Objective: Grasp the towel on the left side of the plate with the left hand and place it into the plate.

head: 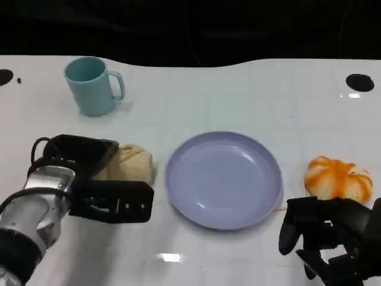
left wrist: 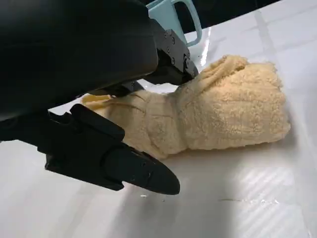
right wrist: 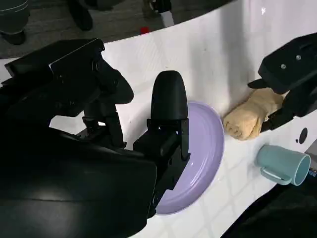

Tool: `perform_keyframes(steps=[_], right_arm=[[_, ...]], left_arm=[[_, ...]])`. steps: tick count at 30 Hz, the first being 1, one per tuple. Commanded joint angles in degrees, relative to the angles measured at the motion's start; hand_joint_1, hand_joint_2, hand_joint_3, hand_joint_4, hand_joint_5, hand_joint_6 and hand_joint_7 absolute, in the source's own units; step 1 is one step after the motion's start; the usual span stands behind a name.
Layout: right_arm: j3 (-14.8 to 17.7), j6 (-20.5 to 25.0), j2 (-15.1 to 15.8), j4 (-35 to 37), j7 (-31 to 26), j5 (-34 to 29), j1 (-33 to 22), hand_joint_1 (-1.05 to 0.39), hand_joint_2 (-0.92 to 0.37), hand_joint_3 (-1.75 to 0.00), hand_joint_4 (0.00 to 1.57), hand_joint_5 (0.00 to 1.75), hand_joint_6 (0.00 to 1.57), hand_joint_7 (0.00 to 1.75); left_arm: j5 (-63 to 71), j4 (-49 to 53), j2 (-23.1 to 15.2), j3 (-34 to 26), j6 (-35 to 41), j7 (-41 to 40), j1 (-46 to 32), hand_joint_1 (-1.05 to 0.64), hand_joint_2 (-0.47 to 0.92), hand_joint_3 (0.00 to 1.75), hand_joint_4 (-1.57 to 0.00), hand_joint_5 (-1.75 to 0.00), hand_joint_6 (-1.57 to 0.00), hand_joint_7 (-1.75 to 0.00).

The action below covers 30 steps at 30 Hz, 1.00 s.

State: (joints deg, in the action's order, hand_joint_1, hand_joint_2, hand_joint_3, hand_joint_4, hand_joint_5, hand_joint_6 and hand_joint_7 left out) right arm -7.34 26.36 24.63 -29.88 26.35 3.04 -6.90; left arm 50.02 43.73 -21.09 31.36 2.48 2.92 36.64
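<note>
White table (head: 238, 89) fills the frame; lavender plate (head: 224, 179) at centre; left hand (head: 98, 179) at lower left, fingers spread either side of the yellow towel (head: 132, 164), touching it; right hand (head: 330, 238) lower right, fingers curled, holding nothing.

Bystanders on white desk (head: 238, 89): mug, orange-streaked object.
Teal mug (head: 92, 85) upright near far left edge, handle facing right. Orange-and-white object (head: 338, 178) lies at right, well apart from the mug.
</note>
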Motion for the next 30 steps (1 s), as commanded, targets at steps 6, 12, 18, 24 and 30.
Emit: perform_keyframes(steps=[6, 12, 18, 24, 30], right_arm=[[0.9, -0.1, 0.4, -0.4, 0.1, 0.5, -0.3, 0.07, -0.60, -1.05, 0.69, 1.68, 0.67, 1.42], [0.9, -0.3, 0.4, -0.3, 0.2, 0.6, -0.3, 0.06, -0.61, -1.05, 0.68, 1.68, 0.67, 1.43], [0.8, -0.4, 0.4, -0.3, 0.2, 0.5, -0.3, 0.07, -0.61, -1.05, 0.69, 1.69, 0.67, 1.43], [0.6, -0.1, 0.5, -0.5, 0.1, 0.3, -0.2, 0.07, -0.61, -1.05, 0.69, 1.69, 0.67, 1.42], [0.6, -0.3, 0.4, -0.2, 0.2, 0.4, -0.1, 0.07, -0.61, -1.05, 0.69, 1.69, 0.67, 1.42]], left_arm=[[-3.1, 15.6, 2.0, 0.2, -9.0, -13.6, 1.9, -0.26, 0.92, 0.10, -0.76, -1.38, -1.09, -0.10], [-3.4, 17.7, 1.7, 0.5, -11.3, -20.5, 2.3, -0.21, 0.92, 0.17, -0.79, -1.74, -0.94, -0.86], [-4.4, 14.1, 1.8, -0.9, -10.2, -23.9, 1.9, -0.27, 0.92, 0.18, -0.78, -1.75, -0.52, -1.62], [-5.6, 9.1, 1.6, -2.5, -11.5, -25.6, 1.4, -0.25, 0.92, 0.19, -0.77, -1.75, -0.49, -1.74], [-6.1, -1.2, 2.1, -3.7, -9.4, -22.9, 0.0, -0.24, 0.92, 0.20, -0.77, -1.75, -0.53, -1.65]])
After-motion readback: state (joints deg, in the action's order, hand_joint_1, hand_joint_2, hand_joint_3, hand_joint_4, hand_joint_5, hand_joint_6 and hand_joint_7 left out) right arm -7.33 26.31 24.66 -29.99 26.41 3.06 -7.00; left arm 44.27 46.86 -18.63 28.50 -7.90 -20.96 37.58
